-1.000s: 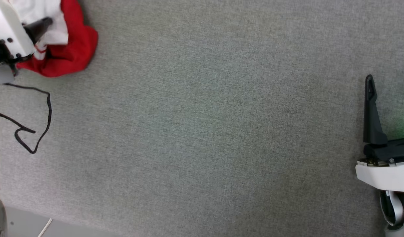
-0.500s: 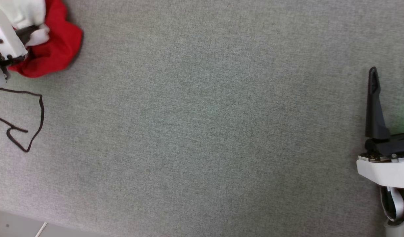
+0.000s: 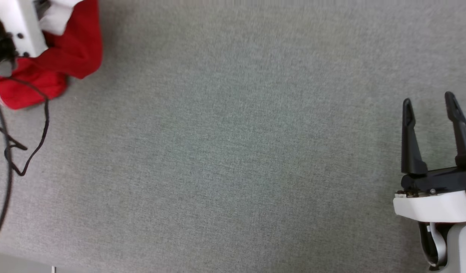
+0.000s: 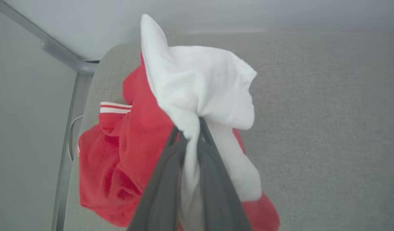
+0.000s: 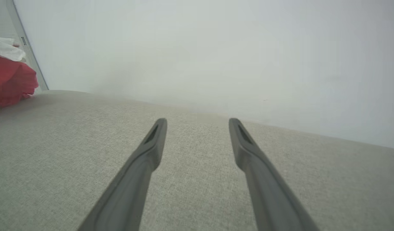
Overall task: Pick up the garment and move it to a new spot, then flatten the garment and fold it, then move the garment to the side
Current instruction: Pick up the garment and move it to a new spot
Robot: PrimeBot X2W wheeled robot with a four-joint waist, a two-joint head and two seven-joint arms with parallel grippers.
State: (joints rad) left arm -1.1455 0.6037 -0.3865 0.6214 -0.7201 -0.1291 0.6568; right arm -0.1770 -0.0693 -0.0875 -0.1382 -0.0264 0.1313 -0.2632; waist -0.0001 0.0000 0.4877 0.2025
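My left tool [image 4: 188, 125] is clamped on the white sleeve [image 4: 209, 86] of the garment [image 4: 120, 160], at the far left corner of the desk [image 3: 233, 151]. My right tool [image 3: 428, 98] is spread apart, empty. I should lift high and carry slowly so nothing drags.

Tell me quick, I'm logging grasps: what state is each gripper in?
Left gripper: shut on the garment, pinching its white fabric.
Right gripper: open, holding nothing.
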